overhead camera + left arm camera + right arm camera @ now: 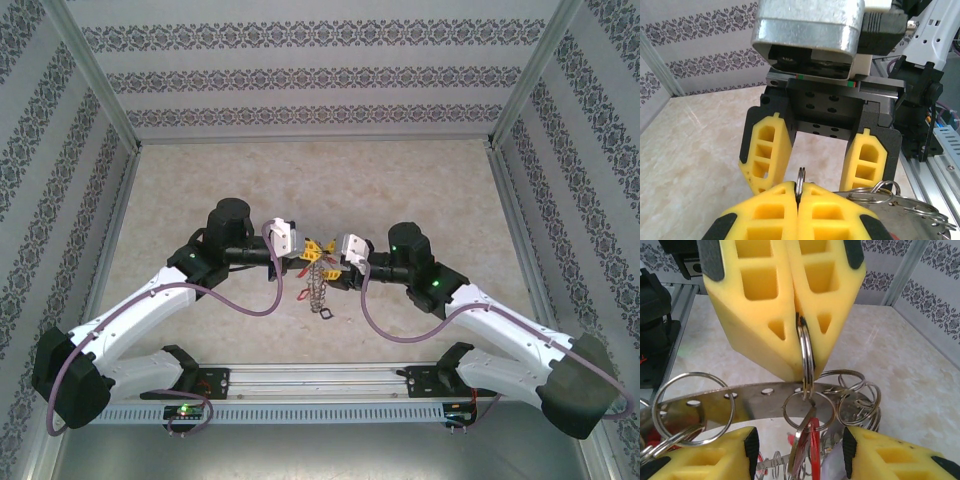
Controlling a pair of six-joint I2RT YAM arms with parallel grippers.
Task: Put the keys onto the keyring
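My left gripper (pixel 799 191) is shut on a small steel split ring (pixel 805 352), which pokes up between its yellow pads. From that ring hang the keys (pixel 802 445), a silver key with a red tag. Behind them runs the keyring (pixel 740 400), a curved metal band with holes that carries several split rings. My right gripper (pixel 800 442) is open. Its yellow fingers (pixel 705 457) stand on either side of the hanging key and tag, not touching them. In the top view both grippers meet at the table's centre, left (pixel 308 252) and right (pixel 330 264), with the keyring (pixel 316 287) dangling below them.
The pale marble-look table (pixel 430 190) spreads behind the arms, enclosed by patterned walls (pixel 300 75). A metal rail (pixel 320 378) with the arm bases runs along the near edge. Purple cables (pixel 240 300) loop from both arms.
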